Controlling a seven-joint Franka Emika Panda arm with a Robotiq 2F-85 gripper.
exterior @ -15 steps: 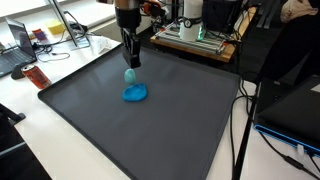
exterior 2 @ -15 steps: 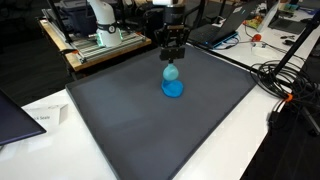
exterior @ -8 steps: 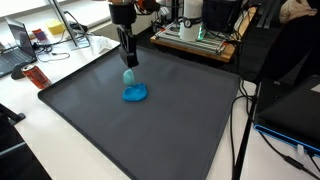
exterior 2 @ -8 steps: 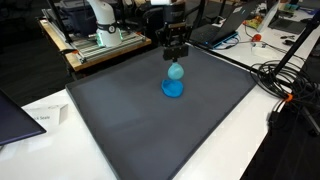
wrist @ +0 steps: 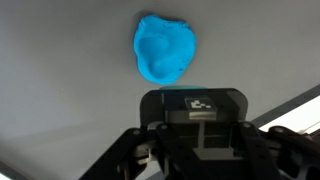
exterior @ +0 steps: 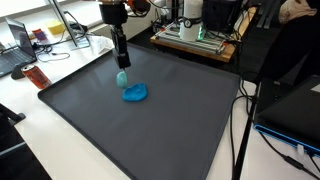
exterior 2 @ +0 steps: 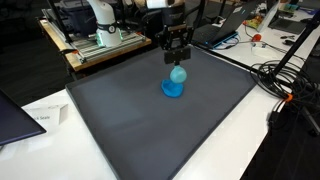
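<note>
In both exterior views my gripper point(exterior: 121, 66) point(exterior 2: 178, 60) hangs over the dark grey mat point(exterior: 150, 130) point(exterior 2: 140, 120), pointing down. It is shut on a small pale teal rounded object point(exterior: 122, 78) point(exterior 2: 179, 74), held just above the mat. A bright blue lumpy piece point(exterior: 135, 94) point(exterior 2: 173, 89) lies on the mat close beside the held object. The wrist view shows that blue piece point(wrist: 164, 48) on the grey mat beyond the gripper's black body point(wrist: 195, 125), which hides the fingertips. A thin teal edge point(wrist: 185, 88) peeks out above it.
The mat covers most of the table. A laptop point(exterior: 18, 45) and a red item point(exterior: 35, 78) lie off one edge, and a machine on a wooden board point(exterior: 195, 35) point(exterior 2: 100, 40) stands behind. Cables point(exterior 2: 285, 85) lie beside the mat; a paper point(exterior 2: 40, 115) sits near its corner.
The gripper has carried the teal object sideways, a little away from the blue piece on the mat. The blue piece has not moved.
</note>
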